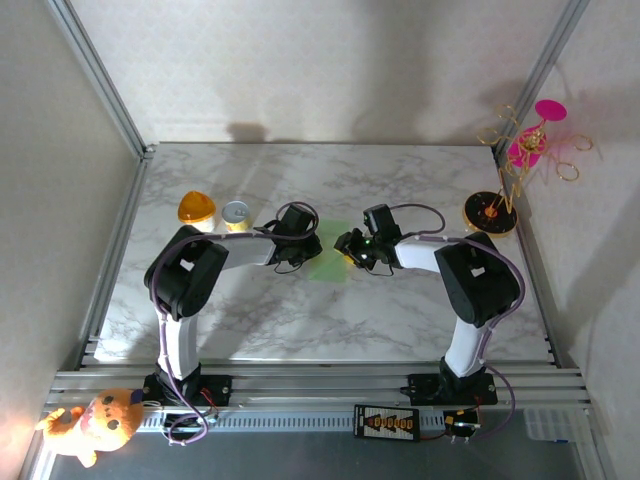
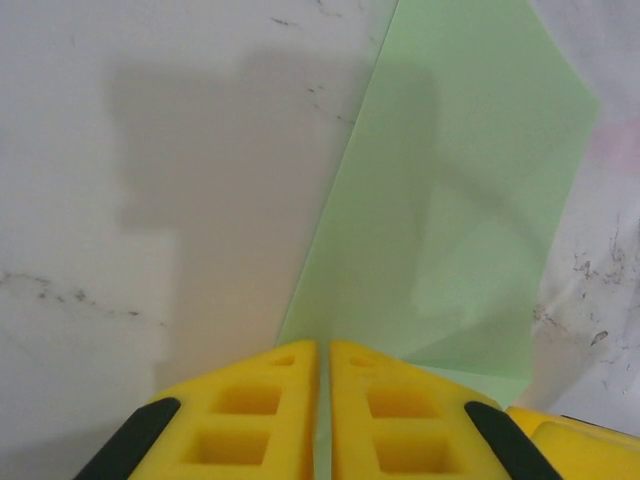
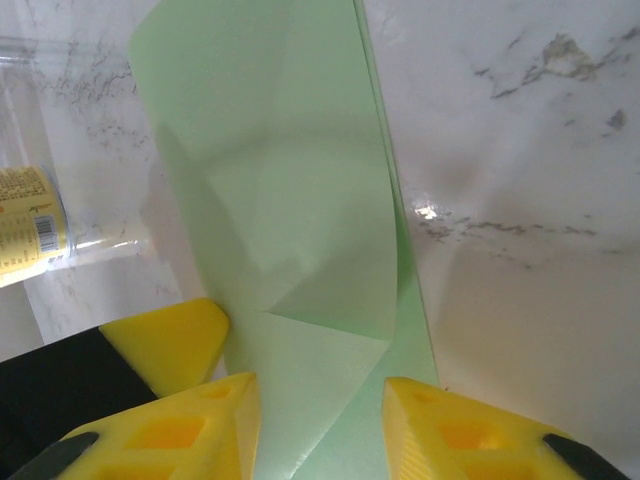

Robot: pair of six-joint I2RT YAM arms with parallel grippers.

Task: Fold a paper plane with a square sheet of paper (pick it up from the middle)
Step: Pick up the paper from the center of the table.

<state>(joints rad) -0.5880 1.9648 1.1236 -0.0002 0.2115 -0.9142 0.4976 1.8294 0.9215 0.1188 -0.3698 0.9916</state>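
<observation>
The square sheet of paper (image 1: 330, 263), pale green, lies at the table's middle between my two grippers. It is part folded, with creases and a pointed flap (image 3: 310, 340). A finished paper plane is out of view. My left gripper (image 1: 316, 247) is shut on the sheet's near edge, and a thin green strip shows between its yellow fingers (image 2: 324, 345). The sheet (image 2: 450, 200) stretches away from them over the marble. My right gripper (image 1: 347, 252) stands open (image 3: 320, 385), its fingers apart on either side of the folded paper (image 3: 290, 180). The left gripper's fingertip (image 3: 165, 340) sits just beside it.
An orange-lidded cup (image 1: 196, 208) and a small tin (image 1: 236, 213) stand back left of the grippers. A pink-and-gold ornament stand (image 1: 515, 165) is at the back right corner. A plush toy (image 1: 95, 422) lies off the table's front left.
</observation>
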